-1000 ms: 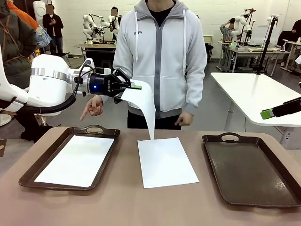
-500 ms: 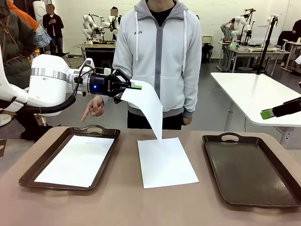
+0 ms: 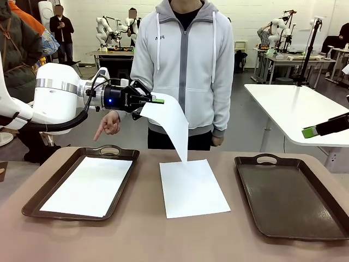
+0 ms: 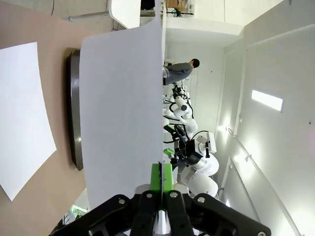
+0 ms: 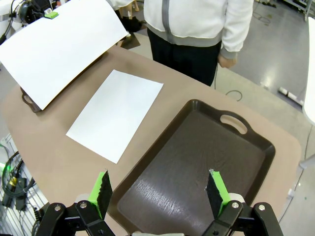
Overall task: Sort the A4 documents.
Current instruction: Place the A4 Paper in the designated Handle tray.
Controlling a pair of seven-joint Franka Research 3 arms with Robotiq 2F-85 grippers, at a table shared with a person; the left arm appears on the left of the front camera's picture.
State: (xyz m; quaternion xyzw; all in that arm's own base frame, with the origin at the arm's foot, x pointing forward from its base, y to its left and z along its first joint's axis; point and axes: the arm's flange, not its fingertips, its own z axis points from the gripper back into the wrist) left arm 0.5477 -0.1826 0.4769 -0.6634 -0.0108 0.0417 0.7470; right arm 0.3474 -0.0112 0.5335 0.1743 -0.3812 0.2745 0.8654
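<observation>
Grips one A4 doc (image 3: pixel 170 123) w/ L tool (image 3: pixel 158 101), green pads pressed tight together on sheet's upper edge. Holds it up in air over far side of surface (image 3: pixel 142 240), right in front of person (image 3: pixel 185 65). Sheet curves & droops down from the pinch, lowest corner at far edge of 2nd A4 doc (image 3: pixel 192 187); touching or just above, can't tell.

Shows 2nd A4 doc flat on bare surface, mid, btwn the two trays, a bit skewed. Shows 3rd A4 doc (image 3: pixel 88 185) flat inside L tray (image 3: pixel 32 206), well within rim. Shows R tray (image 3: pixel 289 196) dark brown, handle cut-out at far end.

Hangs R tool (image 5: pixel 159 191) high over R tray's near end, green pads spread wide apart, nothing btwn them.

Shows person's one hand (image 3: pixel 109 124) just under L tool's wrist, index finger angled down, above L tray's far handle. Other hand (image 3: pixel 217 140) hangs loose by surface's far edge.
</observation>
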